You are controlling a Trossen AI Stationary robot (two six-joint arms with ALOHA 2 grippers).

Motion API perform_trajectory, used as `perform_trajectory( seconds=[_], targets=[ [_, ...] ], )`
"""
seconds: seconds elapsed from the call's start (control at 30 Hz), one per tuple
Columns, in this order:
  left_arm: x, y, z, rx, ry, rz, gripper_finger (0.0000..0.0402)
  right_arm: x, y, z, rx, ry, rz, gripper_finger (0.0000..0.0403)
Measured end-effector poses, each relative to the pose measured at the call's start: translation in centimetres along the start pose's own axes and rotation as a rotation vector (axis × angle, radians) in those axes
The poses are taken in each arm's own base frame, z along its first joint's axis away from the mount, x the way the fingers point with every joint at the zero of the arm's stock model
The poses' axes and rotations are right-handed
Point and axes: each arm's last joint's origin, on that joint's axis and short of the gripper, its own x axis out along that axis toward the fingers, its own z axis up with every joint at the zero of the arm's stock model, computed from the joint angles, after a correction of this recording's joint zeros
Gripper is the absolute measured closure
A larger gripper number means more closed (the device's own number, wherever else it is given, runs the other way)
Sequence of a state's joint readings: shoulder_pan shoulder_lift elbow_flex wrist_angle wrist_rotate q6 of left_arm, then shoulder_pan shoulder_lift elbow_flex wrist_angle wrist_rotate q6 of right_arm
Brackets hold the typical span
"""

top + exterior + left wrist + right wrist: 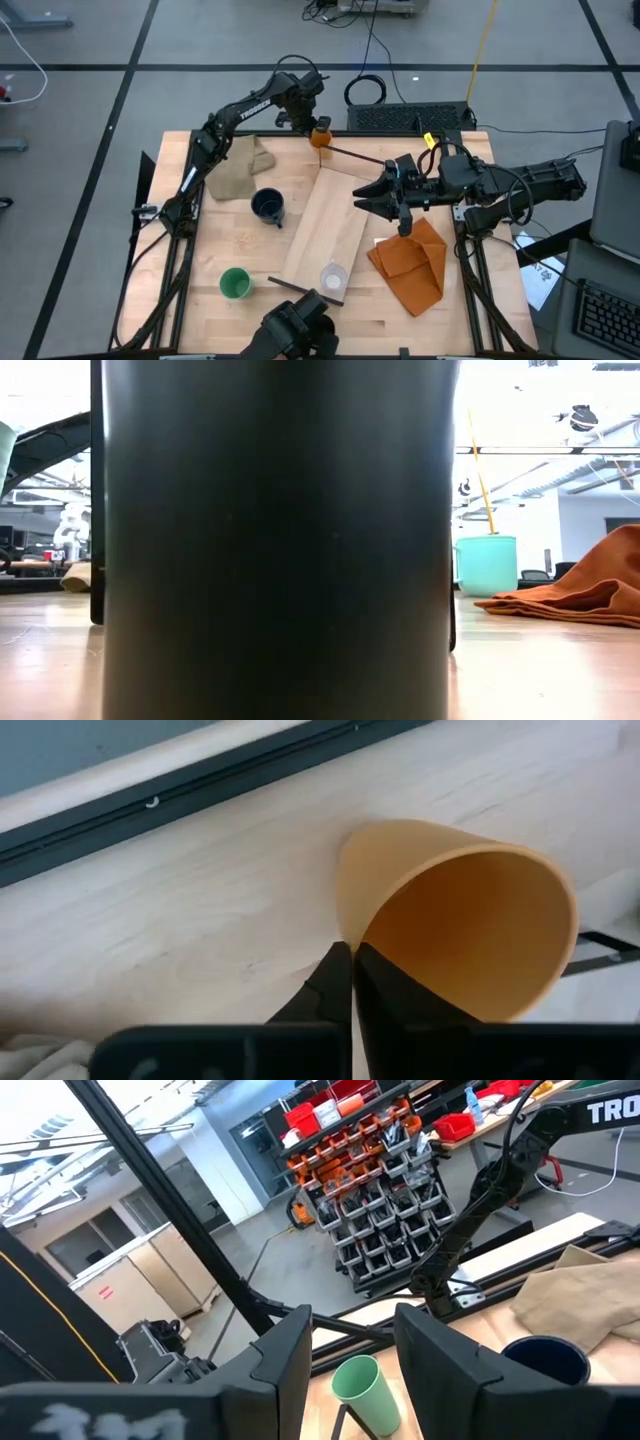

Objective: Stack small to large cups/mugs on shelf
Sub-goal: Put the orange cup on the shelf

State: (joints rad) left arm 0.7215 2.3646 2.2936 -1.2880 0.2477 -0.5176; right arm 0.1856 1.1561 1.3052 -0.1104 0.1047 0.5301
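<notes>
With its left end effector (350, 982) pinched shut on the small orange plastic cup's (470, 920) rim at the counter's far edge, lifting toward the light-wood shelf (325, 225) seemingly follows.

Low view: a black cup (275, 540) blocks most of my table. Light-blue mug (487, 566) partly behind it. Navy mug (545, 1360) cut off in my right wrist view; handle unseen.

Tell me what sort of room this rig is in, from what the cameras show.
Most likely a robotics lab or workshop. The right wrist view shows racks of red and dark parts bins on a grey concrete floor; the high view shows floor cables behind the wooden table and a keyboard to its right.
</notes>
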Motion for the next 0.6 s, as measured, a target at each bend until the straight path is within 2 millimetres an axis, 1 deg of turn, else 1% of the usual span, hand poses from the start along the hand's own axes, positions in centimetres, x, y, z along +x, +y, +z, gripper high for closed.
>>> perform_trajectory(
  seconds=[0.23, 0.3, 0.4, 0.47, 0.53, 0.6],
  targets=[
    [-0.2, 0.5, -0.4, 0.022, 0.056, 0.015, 0.04, 0.0, 0.0, 0.0, -0.004, 0.0, 0.0, 0.0266],
    [-0.6, 0.7, -0.4, 0.026, 0.061, 0.019, 0.04, 0.0, 0.0, 0.0, -0.007, 0.003, -0.002, 0.0266],
    [-1.6, 0.5, -0.2, 0.041, 0.027, 0.0, 0.04, 0.0, 0.0, 0.0, -0.013, 0.005, -0.003, 0.0266],
    [-2.3, 0.3, 0.0, 0.044, 0.019, -0.043, 0.04, 0.0, 0.0, 0.0, -0.014, 0.005, -0.002, 0.0266],
    [-3.3, 0.1, -0.2, 0.062, 0.008, -0.094, 0.0401, 0.0, 0.0, 0.0, -0.015, 0.005, -0.002, 0.0266],
    [-4.4, -0.1, -0.6, 0.071, -0.004, -0.094, 0.0401, -0.1, 0.0, 0.0, -0.019, 0.003, -0.001, 0.0266]
  ],
)
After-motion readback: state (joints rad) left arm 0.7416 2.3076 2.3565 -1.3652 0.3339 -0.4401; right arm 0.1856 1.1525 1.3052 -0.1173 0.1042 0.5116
